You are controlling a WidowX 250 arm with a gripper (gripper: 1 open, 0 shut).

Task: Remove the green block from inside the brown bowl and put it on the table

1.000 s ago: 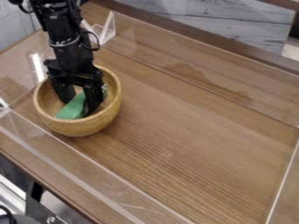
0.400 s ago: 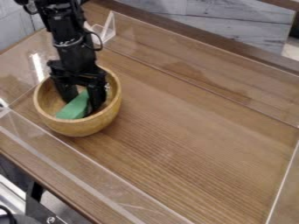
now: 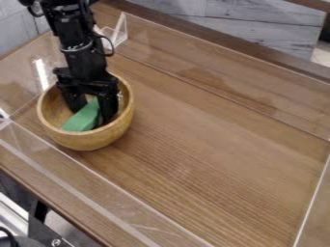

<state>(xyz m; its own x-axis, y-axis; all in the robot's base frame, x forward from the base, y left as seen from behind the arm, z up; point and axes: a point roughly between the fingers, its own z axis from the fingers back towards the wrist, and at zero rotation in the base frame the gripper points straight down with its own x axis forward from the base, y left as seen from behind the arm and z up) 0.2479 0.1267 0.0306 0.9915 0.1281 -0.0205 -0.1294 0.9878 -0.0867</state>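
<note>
one black gripper (image 3: 88,99) points straight down into the one brown bowl (image 3: 58,132), its two fingers (image 3: 111,100) spread wide apart on either side of the one green block (image 3: 84,119), which lies tilted inside the bowl against its inner wall; whether the fingers touch the block cannot be told. the bowl sits near the left end of the one wood-grain counter (image 3: 219,135), whose glossy top carries nothing else to the right of it. low clear plastic walls (image 3: 77,183) edge the counter on the sides that show.
</note>
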